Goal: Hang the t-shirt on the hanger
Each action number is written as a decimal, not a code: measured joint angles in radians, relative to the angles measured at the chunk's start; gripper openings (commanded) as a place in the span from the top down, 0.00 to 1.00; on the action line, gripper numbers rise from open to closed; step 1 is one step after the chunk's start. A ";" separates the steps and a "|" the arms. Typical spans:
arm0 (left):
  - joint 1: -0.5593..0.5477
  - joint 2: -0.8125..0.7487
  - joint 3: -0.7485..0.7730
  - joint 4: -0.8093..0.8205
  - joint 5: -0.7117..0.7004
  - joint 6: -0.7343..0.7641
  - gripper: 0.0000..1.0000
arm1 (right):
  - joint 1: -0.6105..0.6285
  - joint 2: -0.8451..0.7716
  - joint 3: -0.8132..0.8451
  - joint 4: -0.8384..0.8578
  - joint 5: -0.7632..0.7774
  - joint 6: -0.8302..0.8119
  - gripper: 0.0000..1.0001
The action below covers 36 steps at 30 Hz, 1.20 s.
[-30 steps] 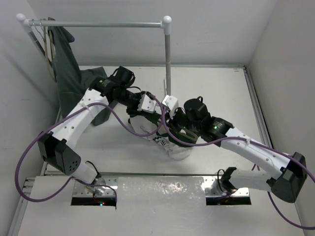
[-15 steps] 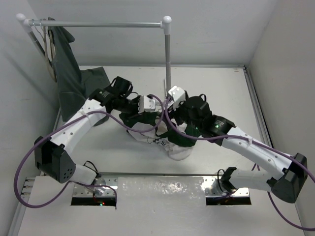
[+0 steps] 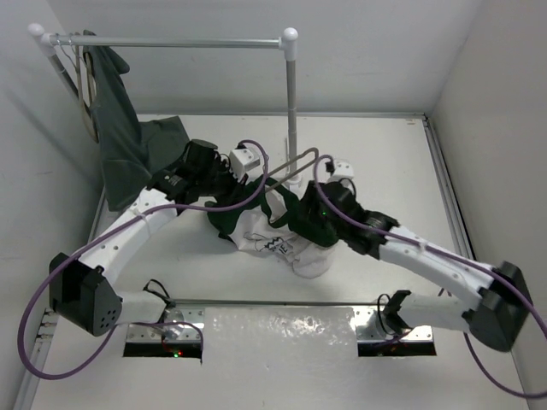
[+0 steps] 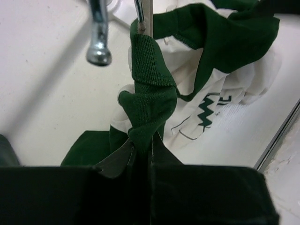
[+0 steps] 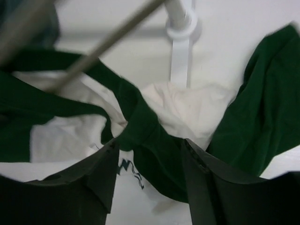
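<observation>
Wrist views alone show left jaws clenched on t-shirt (image 4: 147,103), right jaws parted over it

The left arm (image 3: 137,224) and right arm (image 3: 438,266) share one build: smooth white shells on the long links and chunky black housings at the joints. The largest are a black block (image 3: 81,295) at eight o'clock of the top view and its twin (image 3: 500,312) at four o'clock. A purple cable (image 3: 21,333) loops loosely along each arm. A small white box (image 3: 244,159) rides at each wrist. The jaws are matte black with flat, angled inner faces.
</observation>
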<state>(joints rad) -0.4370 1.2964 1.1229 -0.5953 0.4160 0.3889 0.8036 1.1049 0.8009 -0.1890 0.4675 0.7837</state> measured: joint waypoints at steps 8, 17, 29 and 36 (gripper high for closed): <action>0.000 -0.003 -0.025 0.048 0.020 -0.058 1.00 | 0.011 0.241 0.024 -0.010 -0.080 0.109 0.45; 0.000 -0.003 -0.025 0.060 0.050 -0.061 1.00 | 0.010 0.284 0.014 0.092 -0.075 0.209 0.36; 0.005 -0.003 -0.025 0.063 0.103 -0.088 1.00 | -0.062 0.360 -0.015 0.106 -0.068 0.346 0.87; 0.007 -0.005 -0.025 0.057 0.158 -0.082 1.00 | -0.141 0.291 -0.143 0.129 -0.083 0.395 1.00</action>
<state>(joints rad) -0.4297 1.2919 1.0977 -0.5385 0.5735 0.3065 0.6624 1.3956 0.6575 -0.0605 0.3843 1.1786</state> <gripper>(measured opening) 0.044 0.011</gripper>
